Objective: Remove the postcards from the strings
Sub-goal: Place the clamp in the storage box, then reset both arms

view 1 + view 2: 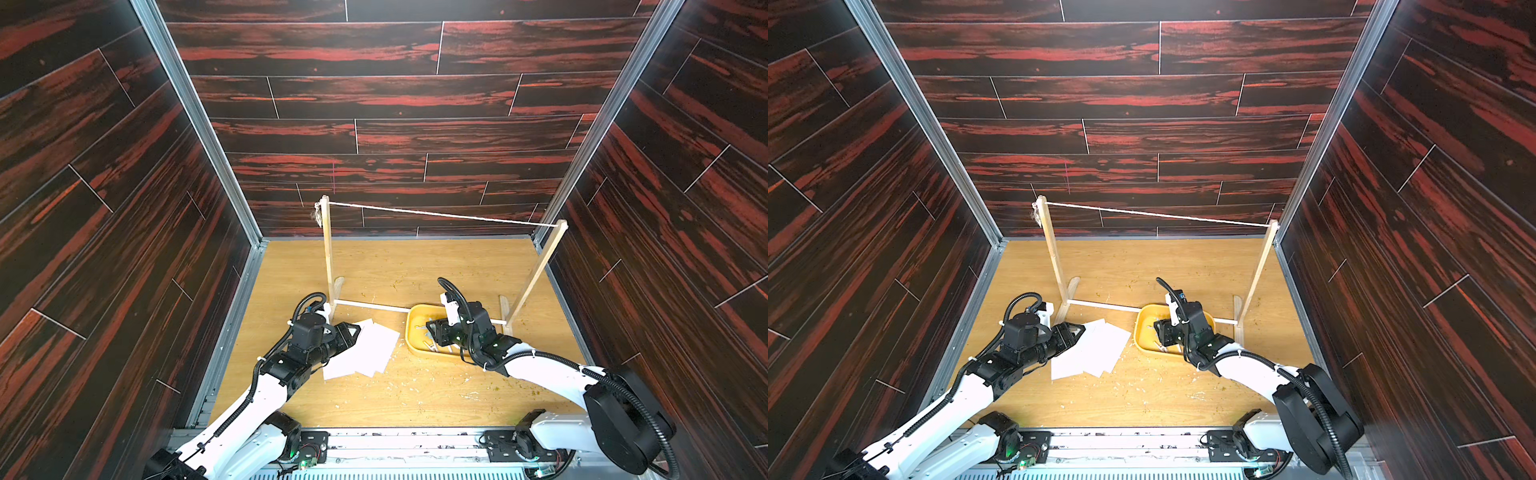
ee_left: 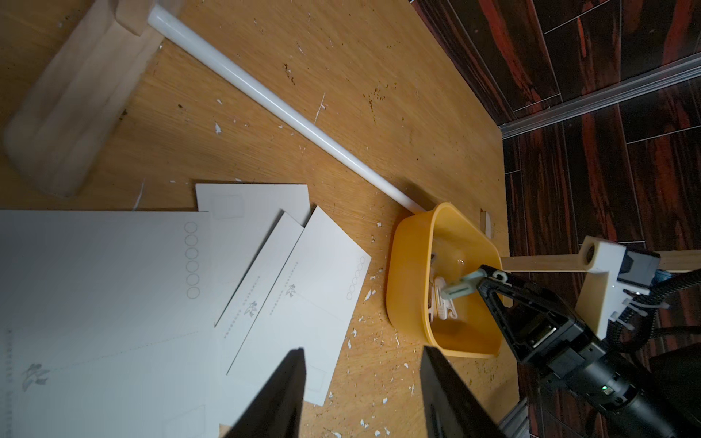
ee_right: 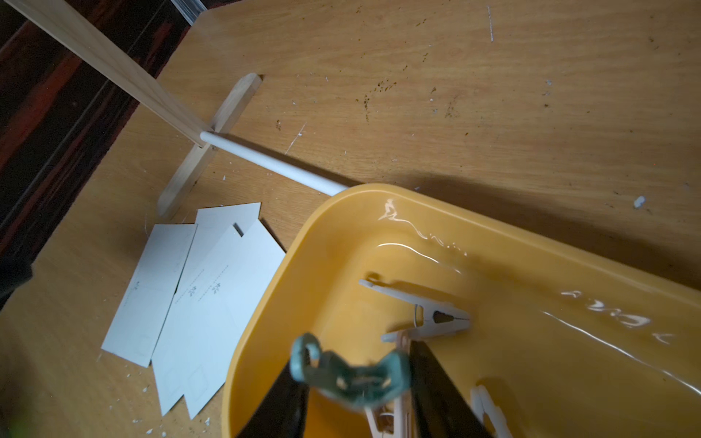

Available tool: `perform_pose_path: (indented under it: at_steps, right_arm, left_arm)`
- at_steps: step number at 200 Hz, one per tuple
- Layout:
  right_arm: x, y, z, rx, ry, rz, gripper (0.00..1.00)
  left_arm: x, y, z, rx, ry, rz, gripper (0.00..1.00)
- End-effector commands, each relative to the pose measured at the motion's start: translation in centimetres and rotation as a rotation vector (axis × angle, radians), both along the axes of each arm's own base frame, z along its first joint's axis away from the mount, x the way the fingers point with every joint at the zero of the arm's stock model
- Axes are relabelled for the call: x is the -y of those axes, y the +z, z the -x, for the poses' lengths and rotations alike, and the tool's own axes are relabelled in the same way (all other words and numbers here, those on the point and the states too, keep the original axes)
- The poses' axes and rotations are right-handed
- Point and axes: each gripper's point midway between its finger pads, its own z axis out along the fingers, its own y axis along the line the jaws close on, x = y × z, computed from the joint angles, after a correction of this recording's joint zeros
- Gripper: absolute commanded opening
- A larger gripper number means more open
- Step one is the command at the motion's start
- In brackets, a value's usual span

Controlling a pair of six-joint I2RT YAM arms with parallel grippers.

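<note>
Postcards: 4, white, lying flat in one overlapping fan on the surface. None are on the string. The left wrist view shows faint print and small circles on the postcards.

String: 1, bare, pulled taut between 2 wooden uprights, with a frayed knot at the end on the robot's left. There is 1 white base rod low between the uprights.

Yellow tray: 1, just beside the postcard pile. The base rod runs in behind its rim. Pale clothespins lie inside it: 1 is clear and at least 2 more are partly hidden by the fingers. There is also 1 teal clothespin.

Left gripper: jaws apart with nothing between them, hanging over the far-left corner of the postcard pile. In both top views it covers that corner of the pile.

Right gripper: inside the tray, jaws partly spread. The teal clothespin is blurred across the gap between them, so I cannot tell whether it is gripped or loose. The right arm hides much of the tray in both top views.

The surface is light wood grain, scattered with white flecks and brown crumbs. The walls stand on three sides, in dark red-black plank pattern, with metal corner posts.
</note>
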Motion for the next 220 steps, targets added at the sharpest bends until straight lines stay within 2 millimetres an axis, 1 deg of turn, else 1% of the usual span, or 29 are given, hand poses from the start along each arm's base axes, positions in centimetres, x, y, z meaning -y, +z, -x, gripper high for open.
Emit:
perform_pose_path:
  at_steps: [1, 9, 34, 48, 67, 71, 79, 93, 99, 105, 107, 109, 122, 129, 135, 140, 159, 181, 202, 220]
  right_arm:
    - [0.6, 0.2, -0.5, 0.016, -0.042, -0.004, 0.52]
    - [0.9, 0.3, -0.5, 0.019, -0.049, -0.002, 0.53]
    - [1.3, 1.7, -0.3, 0.044, -0.052, -0.009, 0.54]
    - [1.6, 2.6, -0.1, 0.061, -0.052, -0.011, 0.59]
    - [2.2, 4.2, 0.2, 0.093, -0.064, -0.008, 0.7]
    - [2.4, 4.5, 0.2, 0.099, -0.069, -0.006, 0.72]
    - [2.8, 5.2, 0.3, 0.117, -0.08, -0.001, 0.77]
    - [3.7, 6.3, 0.4, 0.144, -0.103, 0.012, 0.84]
    - [4.2, 6.7, 0.4, 0.155, -0.119, 0.02, 0.88]
    - [4.6, 7.2, 0.5, 0.167, -0.127, 0.023, 0.9]
    - [4.7, 7.4, 0.5, 0.172, -0.131, 0.023, 0.97]
    - [4.9, 7.4, 0.5, 0.174, -0.137, 0.026, 0.98]
    - [6.0, 8.4, 0.6, 0.199, -0.17, 0.026, 0.99]
    - [6.6, 8.7, 0.6, 0.209, -0.183, 0.027, 0.99]
    - [7.2, 9.0, 0.7, 0.216, -0.201, 0.028, 0.99]
    - [7.8, 9.3, 0.6, 0.225, -0.222, 0.028, 0.99]
    - [10.4, 9.7, 0.4, 0.232, -0.312, 0.05, 0.99]
    - [13.4, 9.3, -0.1, 0.224, -0.409, 0.071, 0.99]
    - [16.6, 8.2, -0.7, 0.222, -0.525, 0.119, 0.99]
    - [18.4, 7.1, -1.4, 0.207, -0.58, 0.143, 0.99]
  left_arm:
    - [0.4, 2.0, -0.8, 0.062, -0.011, 0.011, 0.54]
    - [0.3, 2.0, -0.8, 0.064, -0.008, 0.003, 0.54]
    - [-0.1, 1.9, -0.7, 0.063, 0.003, -0.018, 0.54]
    - [-0.4, 1.9, -0.8, 0.062, 0.017, -0.029, 0.54]
    - [-0.9, 1.9, -0.9, 0.067, 0.035, -0.053, 0.57]
    - [-1.0, 1.9, -0.9, 0.068, 0.038, -0.06, 0.64]
    - [-1.2, 1.9, -1.0, 0.071, 0.041, -0.08, 0.68]
    - [-1.5, 2.2, -1.3, 0.084, 0.044, -0.114, 0.7]
    - [-1.6, 2.3, -1.4, 0.086, 0.047, -0.13, 0.72]
    - [-1.8, 2.4, -1.6, 0.091, 0.05, -0.145, 0.73]
    - [-1.8, 2.5, -1.7, 0.094, 0.05, -0.149, 0.73]
    - [-1.8, 2.6, -1.7, 0.097, 0.049, -0.155, 0.73]
    - [-2.3, 3.0, -2.2, 0.111, 0.06, -0.2, 0.82]
    - [-2.6, 3.3, -2.4, 0.123, 0.067, -0.224, 0.89]
    - [-2.9, 3.6, -2.7, 0.134, 0.078, -0.246, 0.98]
    - [-3.2, 3.8, -2.8, 0.14, 0.088, -0.268, 1.0]
    - [-4.5, 4.7, -3.5, 0.173, 0.129, -0.348, 1.0]
    - [-6.3, 5.4, -4.1, 0.22, 0.191, -0.45, 1.0]
    - [-8.5, 5.5, -4.4, 0.281, 0.261, -0.563, 1.0]
    - [-10.5, 5.5, -4.5, 0.327, 0.337, -0.656, 1.0]
